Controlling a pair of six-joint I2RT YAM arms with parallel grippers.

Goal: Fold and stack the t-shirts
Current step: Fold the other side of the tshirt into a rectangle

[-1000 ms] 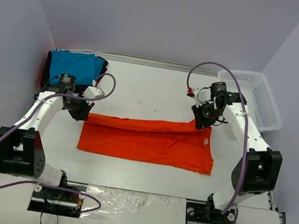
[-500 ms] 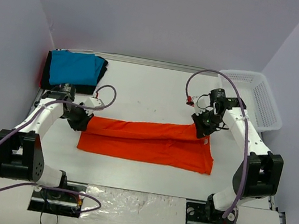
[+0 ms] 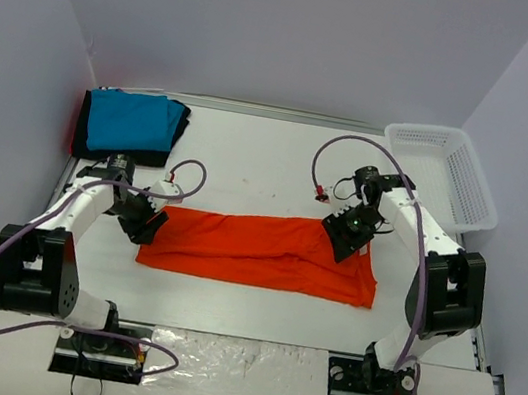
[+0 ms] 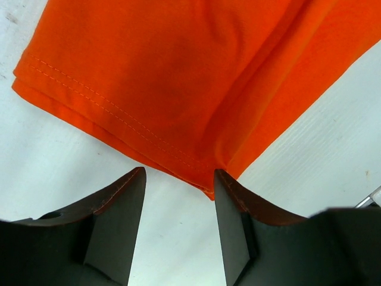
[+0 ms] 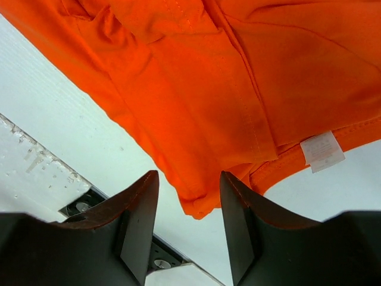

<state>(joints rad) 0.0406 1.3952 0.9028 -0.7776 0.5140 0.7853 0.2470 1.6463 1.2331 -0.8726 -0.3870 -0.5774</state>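
The soft orange-red short-sleeved cloth shirt (image 3: 260, 253) lay flat in the middle of the white table (image 3: 248, 170). The left claw (image 3: 145, 224) was at its 9 o'clock end, fingers apart, with a cloth corner poking between them. The right claw (image 3: 347, 235) was at its 2 o'clock corner, also apart, and the cloth there looked maybe loose. At the table's 10 o'clock, a folded turquoise-blue cloth shirt (image 3: 127, 121) rested on a folded black cloth shirt (image 3: 80, 131). A white plastic mesh basket (image 3: 455, 174) stood at 2 o'clock.
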